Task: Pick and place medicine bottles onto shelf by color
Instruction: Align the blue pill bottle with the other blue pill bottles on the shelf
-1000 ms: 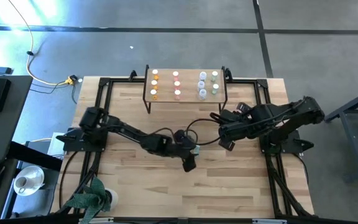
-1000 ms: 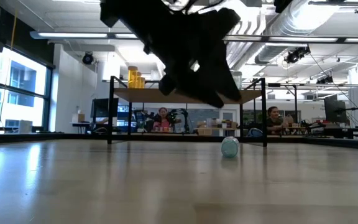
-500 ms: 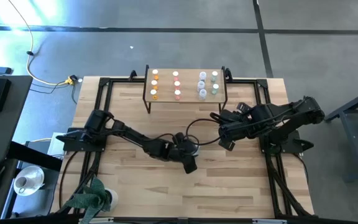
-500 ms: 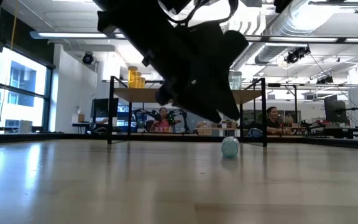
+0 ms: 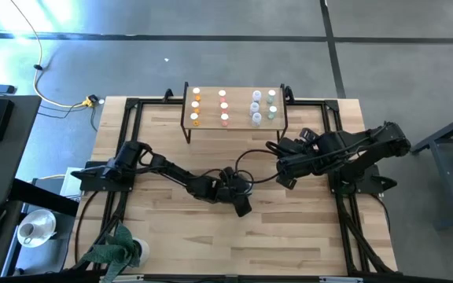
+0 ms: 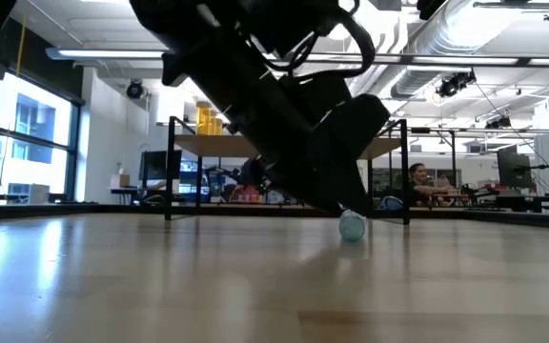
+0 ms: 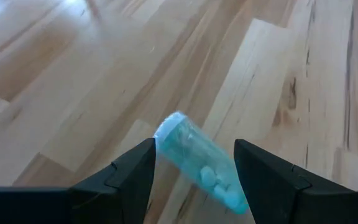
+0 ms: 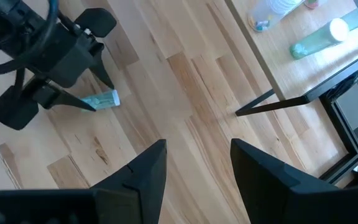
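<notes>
A teal medicine bottle (image 7: 199,163) with a white cap lies on its side on the wooden table, also seen in the low view (image 6: 352,227) and the right wrist view (image 8: 102,99). My left gripper (image 7: 194,155) stands open just above the table, one finger on either side of this bottle; I see no touch. The shelf (image 5: 238,110) stands at the table's far edge with upright bottles in rows: orange (image 5: 196,107), pink (image 5: 223,107), pale (image 5: 255,107), teal (image 5: 272,104). My right gripper (image 8: 197,162) hovers open high over the table's right half, holding nothing.
Black frame rails (image 5: 132,126) run along the table's left, right and far sides. A potted plant (image 5: 116,250) sits at the near left corner. The low view shows a person (image 6: 417,181) seated in the room behind the table. Bare wood lies along the near edge.
My left gripper has come down toward the table and tipped a little, its open fingers now either side of the lying teal bottle. The bottle has stayed where it was.
</notes>
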`<move>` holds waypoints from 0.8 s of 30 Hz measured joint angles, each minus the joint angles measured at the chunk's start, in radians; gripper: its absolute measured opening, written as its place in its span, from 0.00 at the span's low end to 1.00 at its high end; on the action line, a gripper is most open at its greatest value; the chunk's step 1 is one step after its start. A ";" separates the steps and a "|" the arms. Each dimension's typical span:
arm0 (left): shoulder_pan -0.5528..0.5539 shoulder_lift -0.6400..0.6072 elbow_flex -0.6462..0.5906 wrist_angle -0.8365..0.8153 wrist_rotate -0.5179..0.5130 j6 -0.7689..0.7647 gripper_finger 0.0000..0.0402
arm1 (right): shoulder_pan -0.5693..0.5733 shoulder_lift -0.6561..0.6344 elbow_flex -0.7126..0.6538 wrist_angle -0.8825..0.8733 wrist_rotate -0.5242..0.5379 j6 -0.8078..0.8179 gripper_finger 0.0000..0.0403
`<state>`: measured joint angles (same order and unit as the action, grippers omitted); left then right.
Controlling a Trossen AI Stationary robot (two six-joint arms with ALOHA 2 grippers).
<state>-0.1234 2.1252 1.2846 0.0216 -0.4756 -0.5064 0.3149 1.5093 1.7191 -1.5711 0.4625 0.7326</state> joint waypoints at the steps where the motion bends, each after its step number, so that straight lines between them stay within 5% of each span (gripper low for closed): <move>1: 0.000 0.002 0.000 0.002 0.009 -0.005 0.51 | 0.000 0.000 0.000 0.000 0.000 0.000 0.42; 24: 0.026 0.031 0.005 -0.080 0.139 0.073 0.51 | 0.000 0.001 0.000 0.000 0.000 0.000 0.42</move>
<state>-0.0977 2.1557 1.2900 -0.0589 -0.3363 -0.4336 0.3149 1.5101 1.7191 -1.5711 0.4622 0.7330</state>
